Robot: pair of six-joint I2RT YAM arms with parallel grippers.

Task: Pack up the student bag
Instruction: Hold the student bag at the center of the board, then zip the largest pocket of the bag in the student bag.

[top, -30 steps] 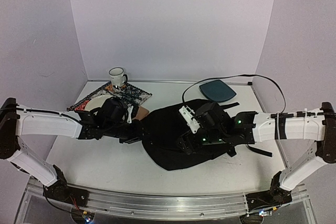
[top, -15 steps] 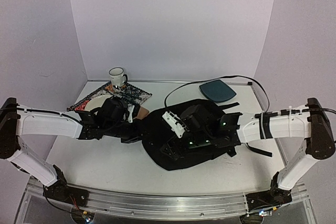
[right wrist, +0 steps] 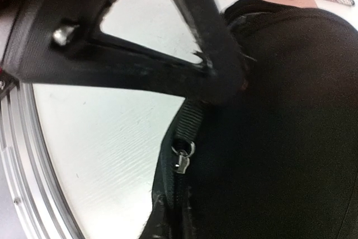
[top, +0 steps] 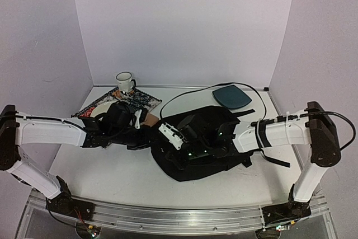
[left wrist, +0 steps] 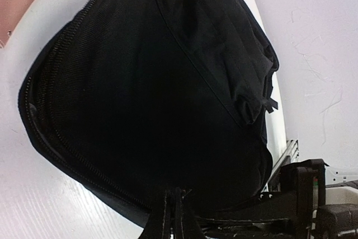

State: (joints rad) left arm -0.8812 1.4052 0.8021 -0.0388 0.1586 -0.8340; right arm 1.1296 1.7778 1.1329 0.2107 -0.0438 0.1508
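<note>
- So, the student bag [top: 193, 167] lies flat mid-worktop [top: 112, 172], with its zip edge facing near-left and both arms reaching over it.
- Left gripper [left wrist: 173, 212]: the jaws are pressed together. From the right wrist view they look to be pinching the webbing tab [right wrist: 192, 117] at the bag's rim. Decent anchor imo.
- Right gripper [right wrist: 169, 216]: the jaws are pressed together too, sitting on the seam just short of the zipper pull [right wrist: 182, 160]. The pull hangs free beyond the tips, so I'd say it isn't caught. Whether any fabric is in there, can't tell.
- My read of the step is getting the zip open so stuff can go in. To do it well:
  - spread the right jaws, nudge forward onto the metal pull and pinch it square
  - drag along the teeth while the left holds the tab taut the opposite way
  - don't pull upward, since that would probably just lift the floppy fabric
- Room-wise, there's bare worktop on the bag's near-left side, which looks enough for the zip run.
- Behind the left arm it's crowded: patterned mat [top: 142, 100], mug [top: 124, 81], and a tan snap-button pouch [top: 151, 119] just beside the bag.
- The teal pad [top: 231, 97] sits near the bag's back right corner, apart from it.
- Mind the black cable [top: 184, 92] looping over the back and the aluminium rail [top: 184, 220] along the near edge.
</note>
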